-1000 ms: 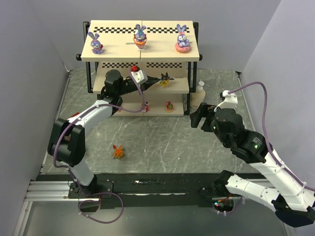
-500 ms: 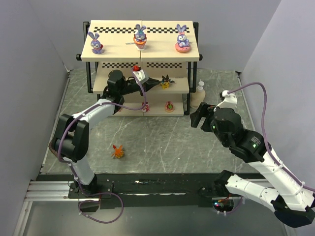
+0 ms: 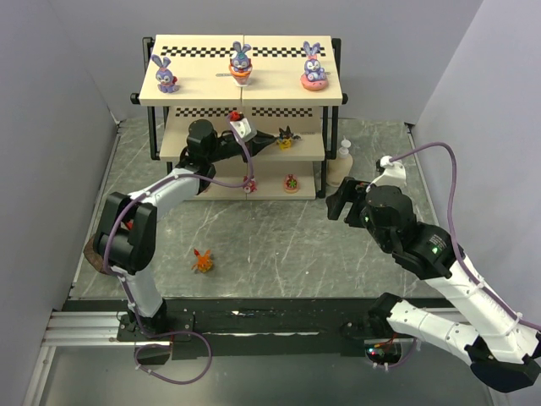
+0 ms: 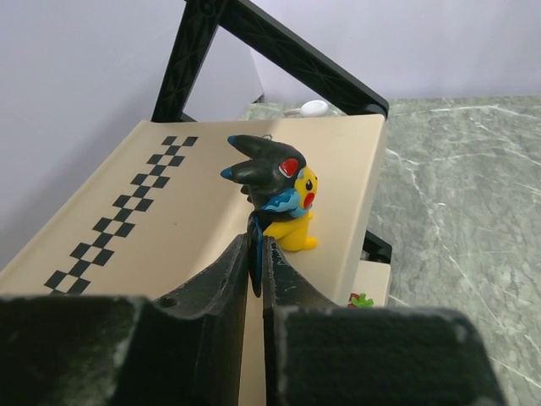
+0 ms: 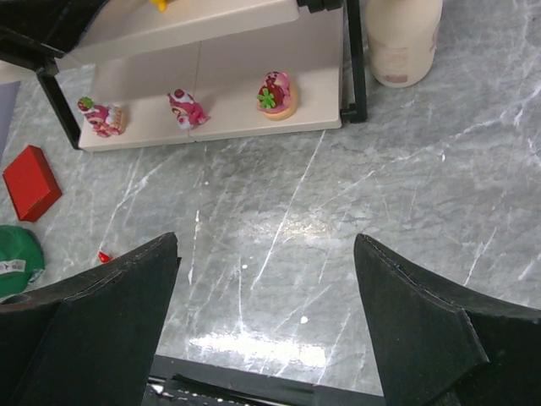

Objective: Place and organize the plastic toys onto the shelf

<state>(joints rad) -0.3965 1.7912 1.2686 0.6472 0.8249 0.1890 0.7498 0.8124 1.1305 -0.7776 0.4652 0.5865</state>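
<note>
**Let go of the winged toy cleanly and back straight out**

Your left gripper [image 4: 255, 247] reaches in over the middle board of the shelf [image 4: 144, 228]. Its jaws are drawn almost together, pinching the thin dark wing of the winged toy [image 4: 279, 199]. The toy stands upright on that board, towards its right end and near the front edge, so the placing looks done and the release is the step in hand.

Open the jaws only a little, enough to free the wing on both sides at once. If one finger lets go late, it will probably drag the light figure round or tip it towards the edge. Hold the wrist level as you open, and do not lift, because the top board sits close overhead. Then draw back along the line you came in on. Move sideways only once the fingertips are clear of the wings and of the black frame.

Your right gripper [image 5: 266, 254] hangs over the tabletop [image 5: 279, 211] in front of the shelf. Its jaws are spread wide with nothing between them. Keep it there, well away from the pump bottle [image 5: 404, 42] beside the shelf.

The bottom board carries three red-pink figures, the rightmost [image 5: 277, 95] near the frame post, and three bunnies stand on the top board. By that count only the orange spiky creature [image 3: 202, 260] is left, lying on the tabletop near your left arm. The middle board has room for it beside the winged toy.
</note>
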